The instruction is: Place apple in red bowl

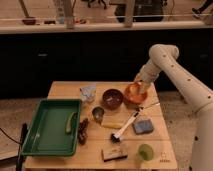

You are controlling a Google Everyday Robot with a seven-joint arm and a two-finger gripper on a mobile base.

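White robot arm entering from the lower right edge, climbing up and leftward to a rounded elbow high above the table's far right corner. Bent sharply there, then dropping down and left toward the tabletop. Gripper at the end of that downward link, pointing down, poised over the right-hand rim of the red bowl. Cannot tell whether spread, pressed together, or pinching anything. Apple not made out, neither at the gripper nor in the bowl.

Red bowl bright orange-red, sitting at the back right of the wooden table, just beside a dark maroon bowl on its left. Left of that, a crumpled pale bluish item. In front of the dark bowl, a small metal cup and a yellow object. Lying diagonally nearby, a brush with a white handle and dark head, next to a blue-grey sponge.

Green tray filling the table's left side, with a slim green item inside near its right wall. Dark reddish object just outside that wall. At the front edge, a brown bar and a pale green round thing, possibly a small cup.

Small dark marks at the table's front right corner, too small to read.
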